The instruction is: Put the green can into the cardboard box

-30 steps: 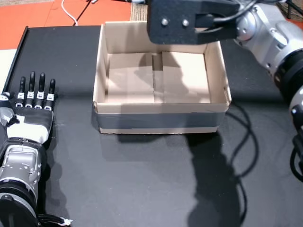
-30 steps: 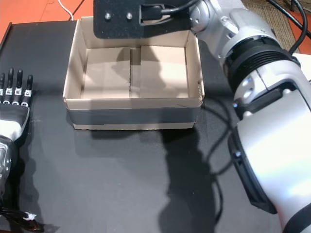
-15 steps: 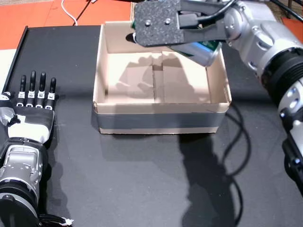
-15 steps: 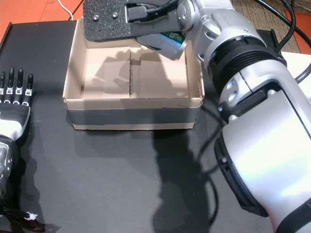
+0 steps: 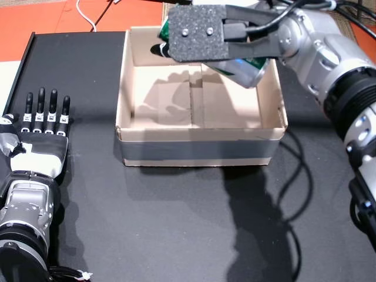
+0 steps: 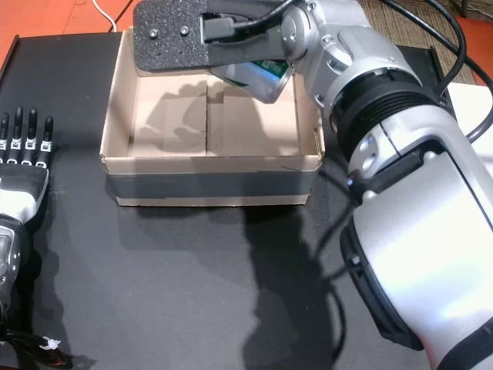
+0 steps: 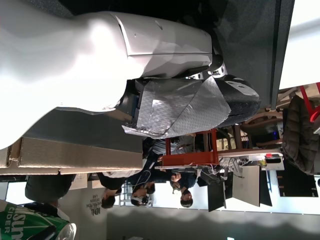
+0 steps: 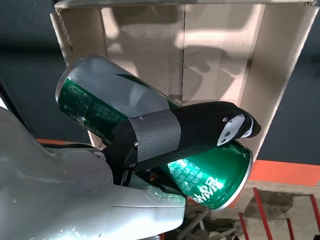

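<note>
The green can [image 5: 244, 69] [image 6: 254, 79] [image 8: 150, 130] lies tilted in my right hand [image 5: 197, 32] [image 6: 173, 37], above the far part of the open cardboard box [image 5: 200, 144] [image 6: 208, 163]. In the right wrist view a black thumb [image 8: 200, 127] wraps across the can, with the box floor [image 8: 200, 50] below it. A sliver of the can [image 7: 30, 225] also shows in the left wrist view. My left hand [image 5: 38, 132] [image 6: 23, 166] rests flat on the black table, left of the box, fingers straight and apart, holding nothing.
The black mat [image 5: 176, 217] covers the table in front of the box. Orange floor [image 5: 59, 14] and a white cable [image 5: 88, 17] lie beyond the far edge. Shadows of cables [image 5: 294, 170] fall on the mat right of the box. People stand in the room in the left wrist view.
My right hand has come down and nearer with the can, which now shows under the hand over the box's far side. The left hand has stayed still.
</note>
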You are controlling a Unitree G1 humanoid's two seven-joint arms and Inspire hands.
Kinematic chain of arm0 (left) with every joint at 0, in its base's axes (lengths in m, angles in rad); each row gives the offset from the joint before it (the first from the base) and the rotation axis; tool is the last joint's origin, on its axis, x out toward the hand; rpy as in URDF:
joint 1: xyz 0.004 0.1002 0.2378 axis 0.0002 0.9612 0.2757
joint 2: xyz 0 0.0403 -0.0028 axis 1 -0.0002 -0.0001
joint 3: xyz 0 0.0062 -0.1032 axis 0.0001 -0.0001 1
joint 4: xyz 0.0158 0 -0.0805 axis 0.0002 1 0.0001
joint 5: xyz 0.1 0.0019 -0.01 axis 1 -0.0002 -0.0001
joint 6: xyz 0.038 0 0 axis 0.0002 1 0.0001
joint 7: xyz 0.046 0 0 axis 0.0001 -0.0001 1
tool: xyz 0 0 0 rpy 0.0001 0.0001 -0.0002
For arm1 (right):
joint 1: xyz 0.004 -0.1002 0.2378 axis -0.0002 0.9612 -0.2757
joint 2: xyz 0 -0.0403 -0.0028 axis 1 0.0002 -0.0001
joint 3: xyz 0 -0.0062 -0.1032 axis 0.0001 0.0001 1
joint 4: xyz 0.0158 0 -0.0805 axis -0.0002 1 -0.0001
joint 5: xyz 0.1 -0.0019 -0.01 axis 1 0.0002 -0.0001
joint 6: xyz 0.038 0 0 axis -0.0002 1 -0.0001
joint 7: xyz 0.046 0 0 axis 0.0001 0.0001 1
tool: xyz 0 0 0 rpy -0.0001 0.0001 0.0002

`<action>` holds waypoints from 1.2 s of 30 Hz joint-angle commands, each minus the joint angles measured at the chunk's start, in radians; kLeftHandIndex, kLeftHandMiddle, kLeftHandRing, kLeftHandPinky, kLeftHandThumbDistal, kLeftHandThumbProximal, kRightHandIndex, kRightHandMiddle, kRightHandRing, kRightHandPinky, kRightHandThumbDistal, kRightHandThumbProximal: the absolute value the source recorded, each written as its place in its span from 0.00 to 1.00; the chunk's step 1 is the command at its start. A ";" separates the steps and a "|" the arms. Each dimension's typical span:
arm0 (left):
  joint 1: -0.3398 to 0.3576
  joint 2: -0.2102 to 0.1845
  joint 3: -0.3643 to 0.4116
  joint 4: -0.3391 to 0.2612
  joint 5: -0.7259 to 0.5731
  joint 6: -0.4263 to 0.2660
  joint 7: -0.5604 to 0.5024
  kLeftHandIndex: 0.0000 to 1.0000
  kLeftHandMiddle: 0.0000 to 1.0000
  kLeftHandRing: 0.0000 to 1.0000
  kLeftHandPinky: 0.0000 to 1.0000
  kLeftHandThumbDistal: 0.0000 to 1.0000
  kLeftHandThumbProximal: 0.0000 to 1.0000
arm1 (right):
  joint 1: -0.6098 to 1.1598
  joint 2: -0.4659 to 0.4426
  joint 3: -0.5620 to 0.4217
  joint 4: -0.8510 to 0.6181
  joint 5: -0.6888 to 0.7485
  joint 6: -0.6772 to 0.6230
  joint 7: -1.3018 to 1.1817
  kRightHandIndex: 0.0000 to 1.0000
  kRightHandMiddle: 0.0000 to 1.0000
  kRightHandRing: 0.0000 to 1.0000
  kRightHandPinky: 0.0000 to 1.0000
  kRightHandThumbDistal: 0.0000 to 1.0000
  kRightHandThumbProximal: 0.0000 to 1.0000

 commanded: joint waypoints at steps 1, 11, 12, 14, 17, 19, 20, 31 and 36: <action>0.019 -0.011 -0.005 0.008 0.006 0.004 0.015 0.66 0.62 0.69 0.82 0.00 1.00 | 0.000 0.003 -0.010 -0.006 0.023 -0.017 0.008 0.30 0.32 0.44 0.58 0.72 0.84; 0.021 -0.007 -0.002 0.009 0.001 0.005 0.008 0.67 0.63 0.70 0.83 0.00 0.99 | 0.000 0.003 -0.017 -0.005 0.040 -0.018 0.030 0.31 0.35 0.46 0.60 0.83 0.92; 0.021 -0.007 -0.001 0.008 0.001 0.005 0.007 0.68 0.63 0.71 0.83 0.00 0.99 | 0.000 0.003 -0.015 -0.005 0.040 -0.020 0.031 0.31 0.35 0.46 0.60 0.82 0.93; 0.020 -0.008 -0.002 0.008 0.001 0.003 0.007 0.69 0.65 0.73 0.86 0.00 0.99 | 0.000 0.001 -0.012 -0.006 0.041 -0.025 0.031 0.31 0.35 0.47 0.60 0.81 0.93; 0.019 -0.008 -0.003 0.008 0.002 0.002 0.011 0.68 0.65 0.72 0.86 0.00 1.00 | -0.001 0.001 -0.009 -0.005 0.040 -0.028 0.031 0.32 0.36 0.47 0.61 0.81 0.93; 0.017 -0.007 -0.005 0.008 0.005 0.002 0.017 0.68 0.64 0.71 0.85 0.00 1.00 | -0.002 0.001 -0.009 -0.005 0.040 -0.027 0.032 0.32 0.36 0.47 0.61 0.80 0.93; 0.017 -0.007 -0.007 0.008 0.007 0.000 0.022 0.69 0.64 0.70 0.84 0.00 1.00 | -0.003 0.001 -0.009 -0.005 0.040 -0.027 0.034 0.33 0.37 0.48 0.61 0.78 0.93; 0.017 -0.002 -0.006 0.009 0.003 0.005 0.015 0.68 0.63 0.71 0.84 0.00 1.00 | -0.008 0.004 -0.013 -0.005 0.044 -0.027 0.041 0.31 0.37 0.49 0.60 0.79 0.91; 0.013 0.000 -0.004 0.010 0.001 0.009 0.025 0.71 0.65 0.72 0.85 0.00 1.00 | -0.019 -0.008 -0.021 -0.011 0.059 -0.051 0.043 0.29 0.36 0.50 0.63 0.65 0.80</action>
